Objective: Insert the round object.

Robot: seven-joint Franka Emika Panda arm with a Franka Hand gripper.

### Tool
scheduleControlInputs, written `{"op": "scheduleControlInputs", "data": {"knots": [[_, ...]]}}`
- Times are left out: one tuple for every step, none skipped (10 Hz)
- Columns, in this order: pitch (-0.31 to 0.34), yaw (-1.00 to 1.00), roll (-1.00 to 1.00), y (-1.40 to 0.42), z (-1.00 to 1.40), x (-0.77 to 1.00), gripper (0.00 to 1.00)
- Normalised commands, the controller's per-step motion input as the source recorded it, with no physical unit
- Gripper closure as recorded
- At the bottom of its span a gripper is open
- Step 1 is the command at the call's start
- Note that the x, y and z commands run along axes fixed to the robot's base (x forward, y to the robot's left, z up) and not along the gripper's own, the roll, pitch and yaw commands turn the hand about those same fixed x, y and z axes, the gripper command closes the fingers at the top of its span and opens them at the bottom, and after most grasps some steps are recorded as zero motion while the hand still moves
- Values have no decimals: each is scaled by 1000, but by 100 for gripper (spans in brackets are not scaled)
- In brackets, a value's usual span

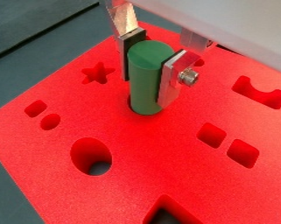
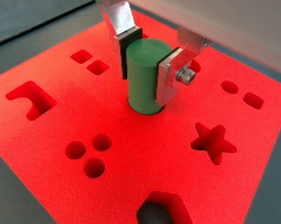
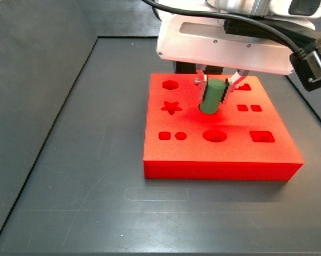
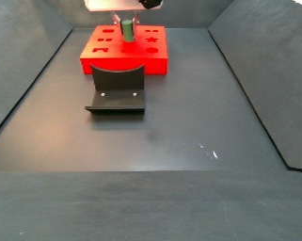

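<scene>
The round object is a smooth green peg [image 1: 145, 80]. It stands upright between my gripper's fingers in both wrist views [image 2: 144, 79]. My gripper [image 1: 152, 68] is shut on the peg's upper half, with a dark pad on each side. The peg's lower end meets the top of the red block [image 1: 166, 175] near its middle, where a thin dark rim of a round hole shows around its base. How deep it sits is hidden. In a side view the gripper [image 3: 219, 80] holds the peg [image 3: 211, 96] upright over the block [image 3: 223, 160]. It also shows far off in a side view [image 4: 124, 31].
The block's top has other cut-outs: a star [image 1: 97, 73], an oval hole [image 1: 91, 156], two squares [image 1: 210, 134] and a U-shape [image 1: 258, 91]. The dark fixture [image 4: 117, 91] stands on the floor against the block's front. Dark walls [image 3: 43, 80] ring the grey floor.
</scene>
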Motion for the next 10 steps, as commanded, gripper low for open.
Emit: {"op": "scheduleControlInputs", "data": {"knots": [[0,0,0,-9,-109,0,100],[0,0,-40,63,0,0,100],[-31,0,-13,0,-483,0,100],[-247,0,-54,0,-754,0,100],[-294,0,71,0,-703,-280,100],[-137,6,143,-11,-374,-171,100],[-17,0,29,0,-106,-89,100],[-16,0,10,0,-103,-94,100],[-9,0,19,0,0,0,100],[0,0,0,0,0,0,100]]}}
